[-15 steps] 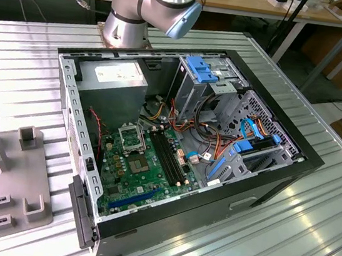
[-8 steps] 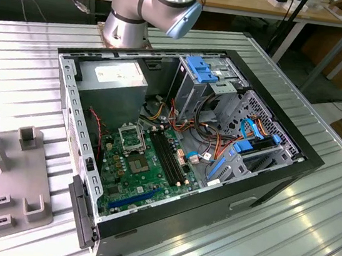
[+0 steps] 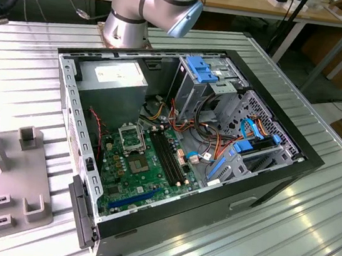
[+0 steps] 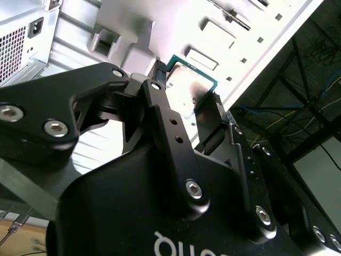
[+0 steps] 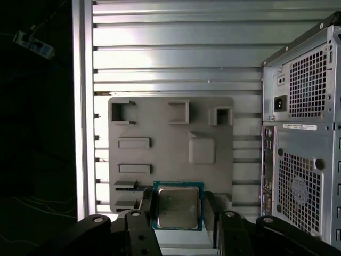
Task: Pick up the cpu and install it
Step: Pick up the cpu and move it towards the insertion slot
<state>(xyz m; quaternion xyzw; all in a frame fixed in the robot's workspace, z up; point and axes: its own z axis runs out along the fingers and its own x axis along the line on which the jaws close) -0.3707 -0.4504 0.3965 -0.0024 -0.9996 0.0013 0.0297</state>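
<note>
Slippage is my worry: my claw (image 5: 179, 210) is clenched on the cpu (image 5: 177, 202), pinching only two opposite edges, and it holds the chip over one end of the grey tray (image 5: 170, 133) on the counter (image 5: 160, 53). If that thin hold gives or the chip tilts between my fingers, it could drop. It could also meet the socket (image 3: 130, 138) inside the open computer case (image 3: 265, 178) crooked and bend its contacts.

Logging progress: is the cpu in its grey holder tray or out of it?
Out: the cpu sits clamped between the tool's fingers, raised above the grey tray in the first wrist view.
</note>
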